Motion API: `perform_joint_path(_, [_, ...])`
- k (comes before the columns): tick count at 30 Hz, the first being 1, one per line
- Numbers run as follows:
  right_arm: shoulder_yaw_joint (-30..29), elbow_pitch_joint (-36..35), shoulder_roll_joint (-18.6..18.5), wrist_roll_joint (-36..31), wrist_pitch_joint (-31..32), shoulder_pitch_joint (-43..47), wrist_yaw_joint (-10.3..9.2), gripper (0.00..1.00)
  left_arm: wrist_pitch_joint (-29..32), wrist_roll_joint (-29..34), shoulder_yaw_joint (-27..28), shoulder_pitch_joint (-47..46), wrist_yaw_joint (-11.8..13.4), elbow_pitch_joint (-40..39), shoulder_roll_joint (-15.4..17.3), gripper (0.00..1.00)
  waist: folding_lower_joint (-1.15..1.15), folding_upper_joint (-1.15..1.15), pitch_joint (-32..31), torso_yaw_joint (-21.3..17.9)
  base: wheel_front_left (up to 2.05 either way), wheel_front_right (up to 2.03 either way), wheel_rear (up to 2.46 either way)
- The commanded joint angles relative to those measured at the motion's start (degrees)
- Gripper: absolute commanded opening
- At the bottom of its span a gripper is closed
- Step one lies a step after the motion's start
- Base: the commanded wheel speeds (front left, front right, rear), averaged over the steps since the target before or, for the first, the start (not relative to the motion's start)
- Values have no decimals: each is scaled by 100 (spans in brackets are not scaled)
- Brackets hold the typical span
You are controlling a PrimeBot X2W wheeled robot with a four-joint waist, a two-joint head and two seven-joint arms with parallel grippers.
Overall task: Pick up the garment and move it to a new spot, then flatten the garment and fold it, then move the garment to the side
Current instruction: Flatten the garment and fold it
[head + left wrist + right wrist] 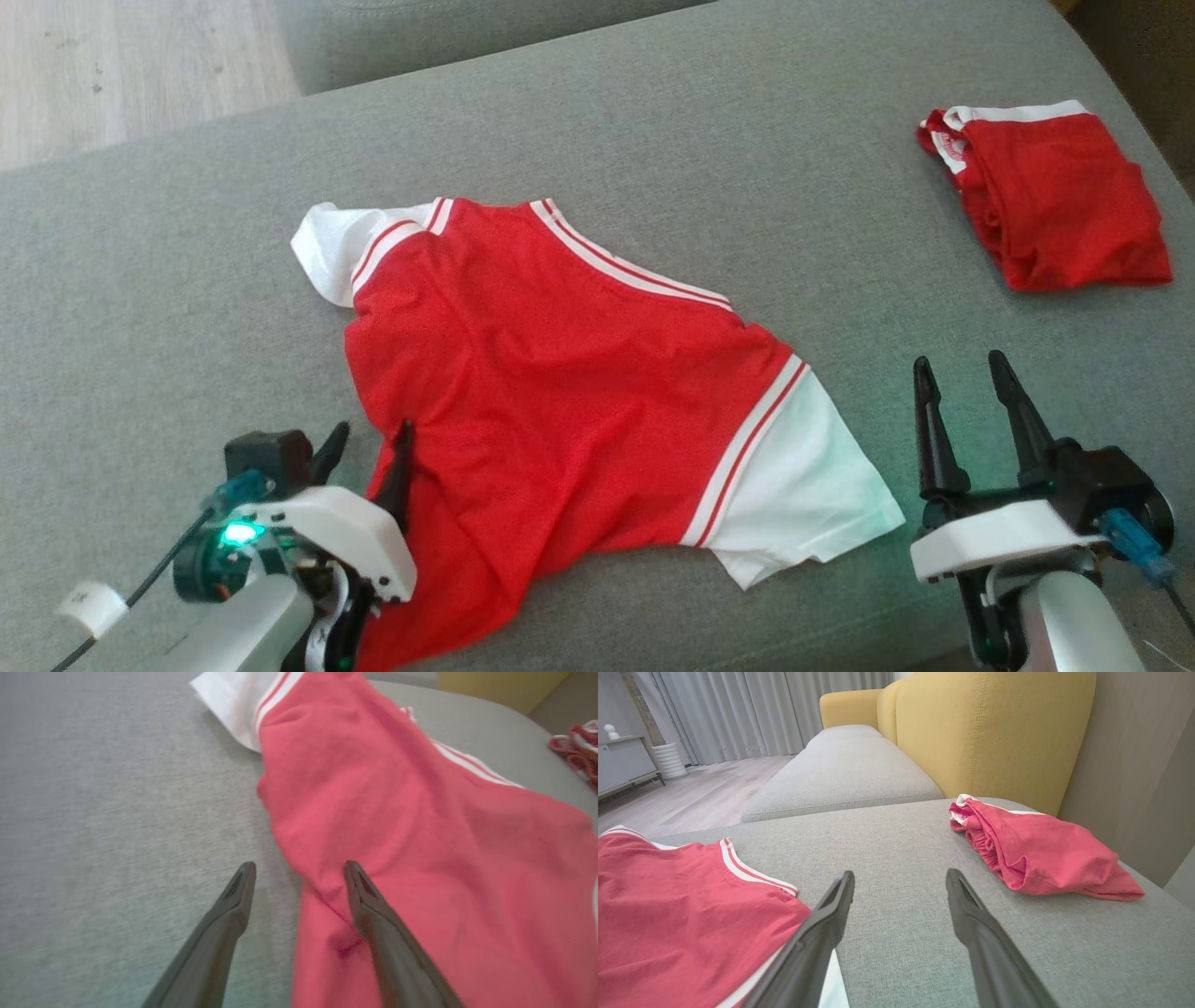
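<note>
Red shirt (560,373) mid-sofa, fingers spread
We find the shirt rumpled across the middle of the sofa seat (700,112); our left fingers (401,467) stand spread astride its near left edge, our right fingers (932,429) spread beside the white sleeve (803,476) — both empty. Light, limp cloth, we judge — pinch the hem corners.

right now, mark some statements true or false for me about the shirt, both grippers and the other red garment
The red shirt lies spread on the grey cushion. True.
The left gripper is shut on the shirt. False: it is open, with one finger over the shirt's edge.
The right gripper is open, beside the shirt. True.
The second red garment lies on the shirt. False: it lies apart, at the far right.
</note>
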Motion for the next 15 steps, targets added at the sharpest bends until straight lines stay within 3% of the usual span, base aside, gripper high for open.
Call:
perform_joint_path(1, [138, -159, -36, -52, -63, -97, -5, 100, 49, 37, 210, -228, 92, -130, 212, 100, 0, 0, 9, 19, 0, 0, 0])
perform_joint_path(4, [175, -146, -36, -54, -63, -134, -5, 100, 165, -82, 188, -156, 71, -91, 160, 100, 0, 0, 16, 9, 0, 0, 0])
perform_joint_path(8, [182, -144, -36, -65, -63, -150, -5, 100, 501, -286, -24, -144, -324, -48, 15, 100, 0, 0, 55, -20, 0, 0, 0])
perform_joint_path(9, [178, -138, -36, -69, -63, -150, -5, 100, 529, -298, -50, -193, -398, 5, -23, 16, 0, 0, 67, -27, 0, 0, 0])
perform_joint_path(10, [187, -131, -36, -71, -63, -157, -5, 100, 475, -283, -31, -263, -434, 75, -58, 0, 0, 0, 81, -44, 0, 0, 0])
perform_joint_path(15, [238, -126, -36, -61, -63, -209, -5, 100, -94, 31, 164, -774, -282, 616, -238, 0, 0, 0, 154, -128, 0, 0, 0])
